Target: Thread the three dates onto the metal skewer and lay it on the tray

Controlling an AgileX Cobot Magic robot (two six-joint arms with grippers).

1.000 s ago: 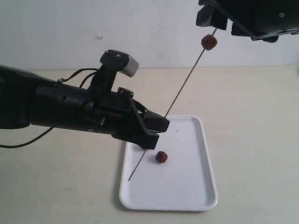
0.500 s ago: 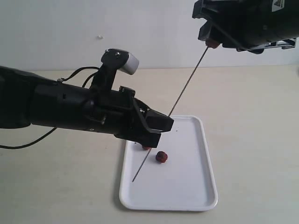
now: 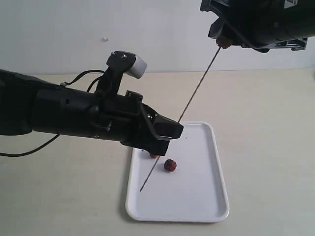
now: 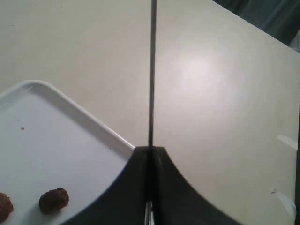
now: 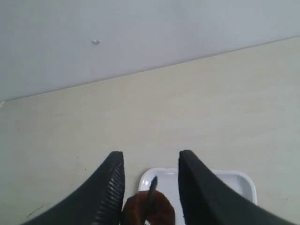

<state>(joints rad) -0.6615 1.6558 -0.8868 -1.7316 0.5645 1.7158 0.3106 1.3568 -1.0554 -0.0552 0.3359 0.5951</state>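
1. The metal skewer (image 3: 197, 93) slants from over the tray (image 3: 212, 196), low centre, to the upper right. My left gripper (image 3: 170, 133) pinches its lower part.
2. My right gripper (image 5: 150, 161), held high, straddles the top date (image 3: 225, 44) on the skewer's upper end. It is not pinching, and I cannot tell whether it is closing.
3. The two loose dates (image 3: 170, 165) lie on the tray beneath the left arm.

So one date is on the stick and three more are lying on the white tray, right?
Nearly. One date is on the stick, but only two more lie on the white tray, not three. The left wrist view shows them: a whole date and another date cut off at the picture's edge.
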